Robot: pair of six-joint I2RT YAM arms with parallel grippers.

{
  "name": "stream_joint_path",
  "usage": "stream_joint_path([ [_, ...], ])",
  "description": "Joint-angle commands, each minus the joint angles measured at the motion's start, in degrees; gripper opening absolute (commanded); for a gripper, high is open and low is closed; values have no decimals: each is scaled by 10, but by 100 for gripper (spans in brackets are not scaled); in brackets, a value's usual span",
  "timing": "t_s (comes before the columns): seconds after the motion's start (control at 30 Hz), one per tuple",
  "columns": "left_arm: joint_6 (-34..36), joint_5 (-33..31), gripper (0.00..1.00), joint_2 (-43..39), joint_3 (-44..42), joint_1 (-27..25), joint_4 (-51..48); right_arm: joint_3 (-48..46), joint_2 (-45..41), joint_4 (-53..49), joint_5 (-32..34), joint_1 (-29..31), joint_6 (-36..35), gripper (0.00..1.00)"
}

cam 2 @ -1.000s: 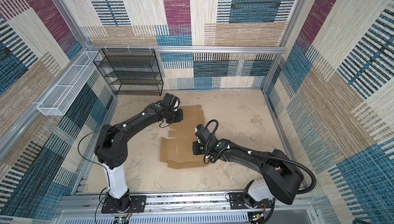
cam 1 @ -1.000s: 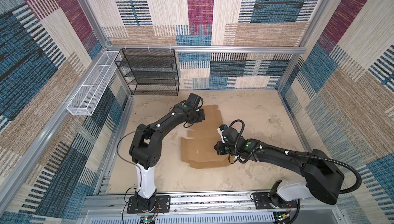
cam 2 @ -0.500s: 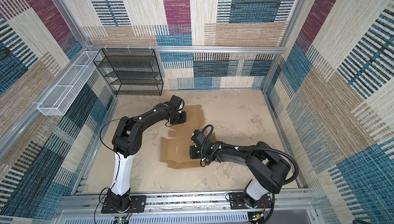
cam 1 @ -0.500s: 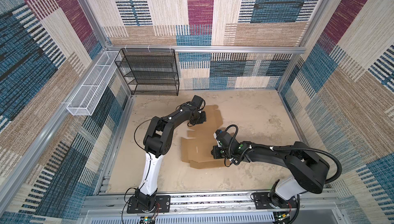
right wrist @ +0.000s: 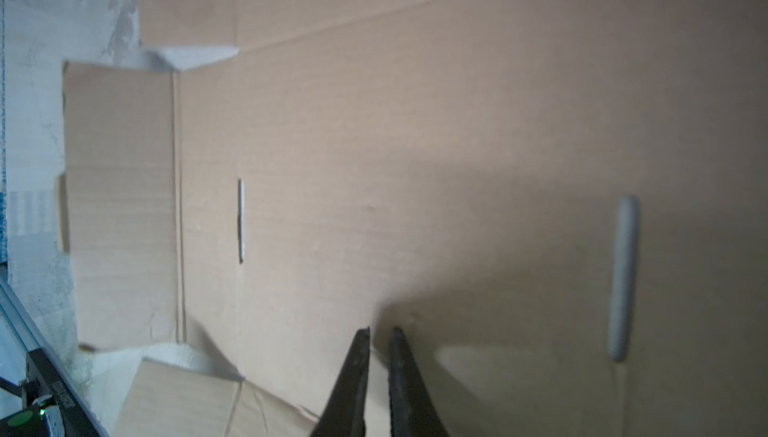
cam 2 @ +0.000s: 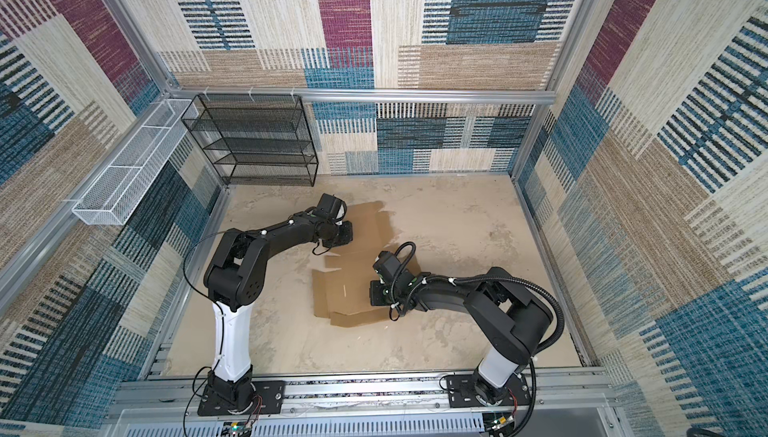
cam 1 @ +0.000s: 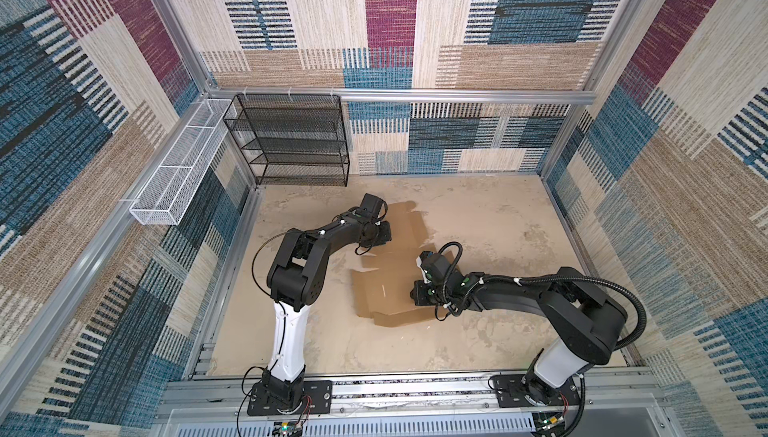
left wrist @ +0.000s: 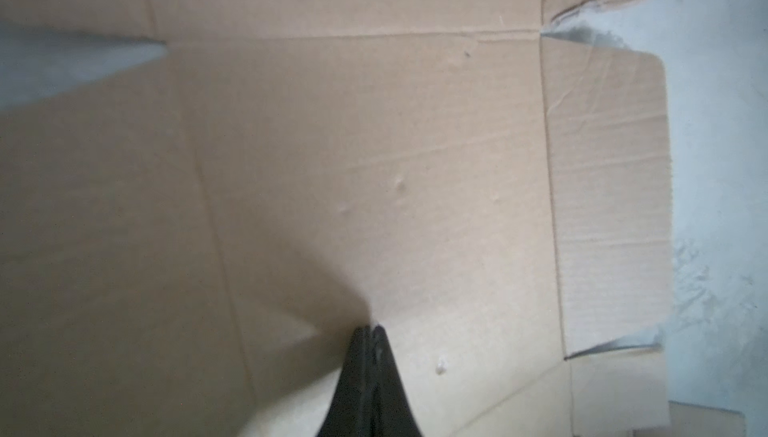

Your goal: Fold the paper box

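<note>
The paper box [cam 1: 390,285] [cam 2: 349,285] lies as a flat brown die-cut sheet in the middle of the table. Its near flap is slightly raised. My left gripper [cam 1: 383,234] [cam 2: 344,234] rests on the sheet's far-left part. In the left wrist view the left gripper [left wrist: 371,327] is shut, tips on a cardboard panel [left wrist: 374,164] with nothing between them. My right gripper [cam 1: 417,294] [cam 2: 376,294] sits over the sheet's right edge. In the right wrist view the right gripper [right wrist: 380,329] shows a thin slit between its jaws and holds nothing, above a panel [right wrist: 415,164] with slots.
A black wire rack [cam 1: 291,144] stands against the back wall at the left. A white wire basket [cam 1: 178,173] hangs along the left wall. Patterned walls close in all sides. An aluminium rail [cam 1: 415,389] with the arm bases runs along the front.
Both arms changed pose: both grippers came down lower. The right gripper hardly shifted sideways over the sheet. The sheet turned slightly, its far end shifting left.
</note>
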Motion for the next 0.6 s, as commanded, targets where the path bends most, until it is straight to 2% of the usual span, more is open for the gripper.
stream_joint_path([
  [0.0, -22, -8, 0, -21, -53, -1, -51, 3, 11, -39, 44, -24, -24, 15],
  [0.4, -102, 14, 0, -171, -262, -3, -6, 106, 102, -68, 62, -98, -117, 15],
  [0.57, -135, 29, 0, -241, -317, -38, -6, 209, 164, -83, 65, -120, -159, 15],
])
